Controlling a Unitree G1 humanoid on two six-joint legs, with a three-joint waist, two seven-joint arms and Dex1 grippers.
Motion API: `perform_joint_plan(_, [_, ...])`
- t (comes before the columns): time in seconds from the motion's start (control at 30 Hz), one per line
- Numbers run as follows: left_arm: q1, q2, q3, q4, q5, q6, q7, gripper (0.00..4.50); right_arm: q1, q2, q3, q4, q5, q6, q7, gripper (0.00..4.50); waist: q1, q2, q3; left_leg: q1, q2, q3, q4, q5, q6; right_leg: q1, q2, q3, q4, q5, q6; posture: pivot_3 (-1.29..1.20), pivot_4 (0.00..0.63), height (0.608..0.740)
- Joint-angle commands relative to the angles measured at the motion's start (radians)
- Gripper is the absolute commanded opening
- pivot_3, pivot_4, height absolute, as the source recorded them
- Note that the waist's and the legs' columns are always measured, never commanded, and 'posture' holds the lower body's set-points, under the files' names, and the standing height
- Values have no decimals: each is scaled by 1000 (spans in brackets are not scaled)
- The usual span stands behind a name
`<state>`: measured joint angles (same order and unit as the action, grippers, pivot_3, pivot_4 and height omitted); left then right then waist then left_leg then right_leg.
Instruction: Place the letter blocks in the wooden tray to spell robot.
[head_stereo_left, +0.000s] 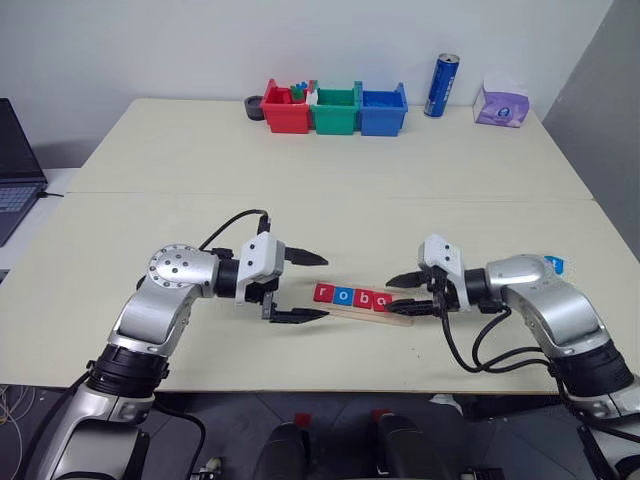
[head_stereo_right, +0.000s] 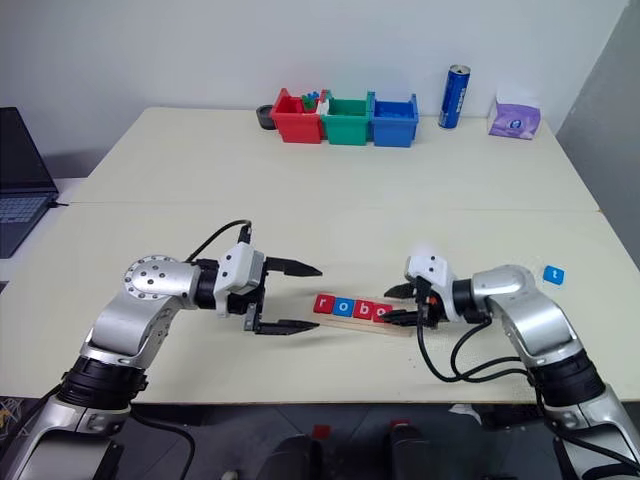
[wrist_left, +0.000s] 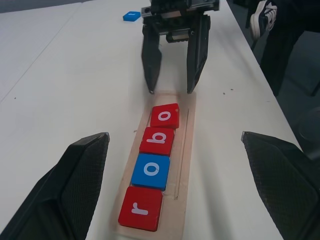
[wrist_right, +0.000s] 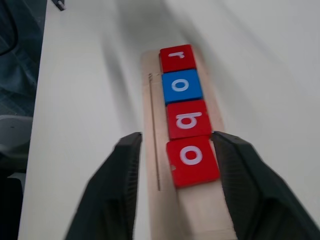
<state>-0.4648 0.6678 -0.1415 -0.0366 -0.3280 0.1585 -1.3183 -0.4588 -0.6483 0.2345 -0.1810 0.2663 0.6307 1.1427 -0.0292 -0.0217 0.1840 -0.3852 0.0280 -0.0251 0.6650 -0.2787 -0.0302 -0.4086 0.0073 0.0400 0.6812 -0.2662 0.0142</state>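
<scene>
At far left, off the cream table (head_stereo_left: 330, 150), part of a laptop (head_stereo_left: 15, 170). Near the front edge, left gripper (head_stereo_left: 315, 287) lying level, pointed toward the middle, fingers spread wide, nothing between them. Just beyond its tips, the wooden tray (head_stereo_left: 395, 316), flat on the table and running left to right. In the tray, four letter blocks touching in a row: red r (wrist_left: 141, 208), blue o (wrist_left: 151, 171), red b (wrist_left: 157, 141), red o (wrist_left: 165, 115), this last one slightly askew against its neighbour. Bare wood left at the tray's right end. Right gripper (head_stereo_left: 402, 294) at that end, pointed back along the tray, fingers (wrist_right: 117, 185) partly parted and standing either side of the last red block, apparently clear of it in the right wrist view. Further right, well apart from the tray, a lone blue t block (head_stereo_right: 553, 274) on the table.

Along the far edge, from the left: a small dark round thing (head_stereo_left: 254, 107), then a red bin (head_stereo_left: 285, 115) holding a few small coloured pieces, too small to identify; a green bin (head_stereo_left: 335, 117) and a blue bin (head_stereo_left: 382, 117), contents hidden behind their walls; the three bins touching in a row. Then an upright blue can (head_stereo_left: 440, 86) and a purple tissue pack (head_stereo_left: 501, 104).
</scene>
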Motion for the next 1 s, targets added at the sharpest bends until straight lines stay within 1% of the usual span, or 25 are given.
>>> perform_joint_plan(0.03, [-11,0,4,-7,0,-22,-1,4500,17,3,20,-45,-5,-39,-14,978,0,0,0,0,0,0,0,0,0,0,0,0,0,0,0,0,150,740])
perform_joint_plan(0.1, [-10,1,4,-8,-1,-23,-2,4500,30,6,37,-49,-19,-52,-30,252,0,0,0,0,0,0,0,0,0,0,0,0,0,0,0,0,150,740])
perform_joint_plan(0.13, [-10,1,3,-10,-1,-22,-1,4500,37,8,45,-49,-29,-61,-41,16,0,0,0,0,0,0,0,0,0,0,0,0,0,0,0,0,150,740])
perform_joint_plan(0.5, [4,8,8,-22,-2,-24,2,4500,50,40,80,-58,-61,-67,-112,16,0,0,0,0,0,0,0,0,0,0,0,0,0,0,0,0,150,740])
perform_joint_plan(1.0, [-7,2,4,-14,2,-22,6,4500,23,56,99,-32,-98,-86,-151,16,0,0,0,0,0,0,0,0,0,0,0,0,0,0,0,0,150,740])
